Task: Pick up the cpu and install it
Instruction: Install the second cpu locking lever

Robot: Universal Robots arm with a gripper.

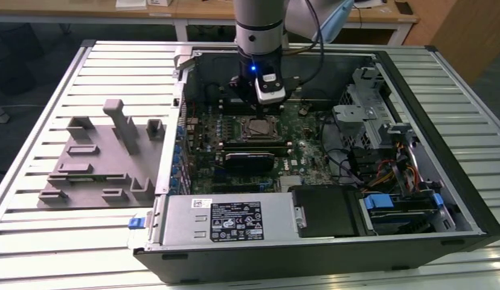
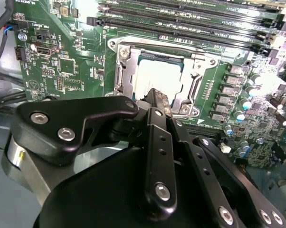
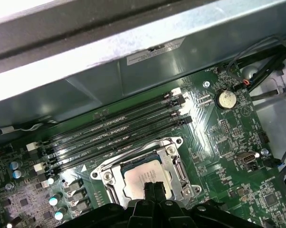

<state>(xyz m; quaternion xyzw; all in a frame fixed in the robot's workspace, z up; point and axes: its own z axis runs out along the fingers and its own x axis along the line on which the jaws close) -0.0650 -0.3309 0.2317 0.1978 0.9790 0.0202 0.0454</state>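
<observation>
Now my arm hangs inside the open computer case [image 1: 443,181], over the motherboard [image 2: 62,61]. The cpu [image 2: 157,78] already lies in its socket frame [image 3: 181,166]. My gripper [image 3: 154,187] sits just above it, fingertips pressed together, holding nothing. I judge any lift should go straight, since memory slots [image 3: 114,133] crowd one side.

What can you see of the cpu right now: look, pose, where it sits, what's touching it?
The cpu is a flat square chip with a silvery-grey metal top and a thin pale rim. It lies flat inside the metal socket frame on the green motherboard, beside the memory slots. In both wrist views the gripper is right over its near edge, jaws together; whether they touch the chip cannot be told. In the exterior view the chip sits below the arm.
</observation>
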